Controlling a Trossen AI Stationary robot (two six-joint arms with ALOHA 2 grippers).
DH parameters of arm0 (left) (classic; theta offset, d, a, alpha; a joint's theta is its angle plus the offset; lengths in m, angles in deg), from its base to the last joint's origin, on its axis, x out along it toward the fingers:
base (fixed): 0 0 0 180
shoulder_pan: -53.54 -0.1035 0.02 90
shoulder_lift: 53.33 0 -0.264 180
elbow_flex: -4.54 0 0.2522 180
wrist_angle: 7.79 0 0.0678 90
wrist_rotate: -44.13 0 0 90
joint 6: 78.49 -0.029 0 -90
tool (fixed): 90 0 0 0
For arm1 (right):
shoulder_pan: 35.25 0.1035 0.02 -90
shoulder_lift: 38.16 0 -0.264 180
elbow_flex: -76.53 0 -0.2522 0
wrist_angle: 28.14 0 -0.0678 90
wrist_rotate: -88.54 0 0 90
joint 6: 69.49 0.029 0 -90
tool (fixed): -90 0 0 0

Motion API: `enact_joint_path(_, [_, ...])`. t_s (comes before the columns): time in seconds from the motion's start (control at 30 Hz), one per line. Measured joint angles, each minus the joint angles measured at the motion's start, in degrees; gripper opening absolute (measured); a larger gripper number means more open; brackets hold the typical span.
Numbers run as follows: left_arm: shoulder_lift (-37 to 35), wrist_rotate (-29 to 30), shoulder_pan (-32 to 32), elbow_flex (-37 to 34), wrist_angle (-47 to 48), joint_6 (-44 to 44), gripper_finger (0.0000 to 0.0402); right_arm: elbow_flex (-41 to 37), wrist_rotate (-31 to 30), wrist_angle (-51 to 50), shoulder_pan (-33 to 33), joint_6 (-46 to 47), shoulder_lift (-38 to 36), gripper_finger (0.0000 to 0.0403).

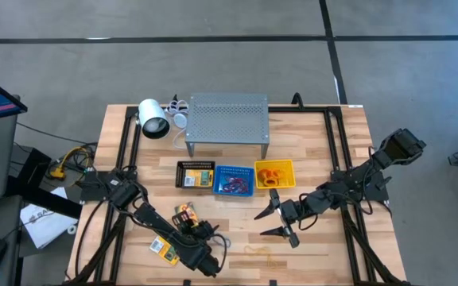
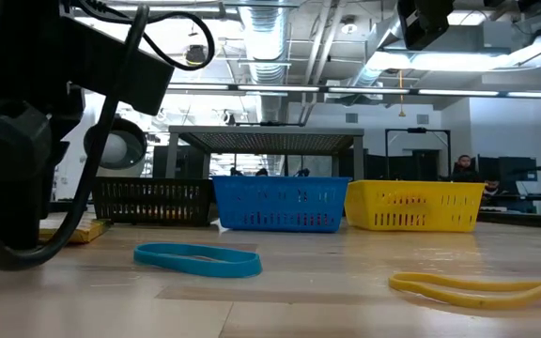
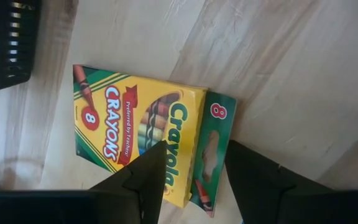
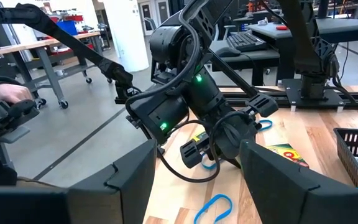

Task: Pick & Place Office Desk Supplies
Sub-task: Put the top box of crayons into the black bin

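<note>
Your left gripper [image 3: 194, 174] hangs low over a crayon box [image 3: 138, 134] lying flat on the wooden table [image 3: 278, 74]; its fingers stand apart, straddling the box's green edge, and whether they touch it is hard to judge. A second crayon box [image 1: 162, 248] lies near the table's front edge. Your right gripper [image 1: 281, 214] waits with fingers spread wide above bare wood, holding nothing. A blue band [image 2: 197, 259] and a yellow band [image 2: 477, 284] lie loose on the front boards. Behind them stand a black basket [image 1: 195, 175], a blue basket [image 1: 234, 180] and a yellow basket [image 1: 274, 173] in a row, the grey shelf [image 1: 227, 119] beyond. Grey floor surrounds the table; a person [image 2: 461, 170] sits far off.
</note>
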Motion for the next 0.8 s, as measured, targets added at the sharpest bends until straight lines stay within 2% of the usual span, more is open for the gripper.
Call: enact_joint_path(0.8, [0.00,0.82,0.01,-0.04,-1.78,1.57,0.0144,0.00,0.00,-0.48,0.00,-0.15,0.00,0.0227])
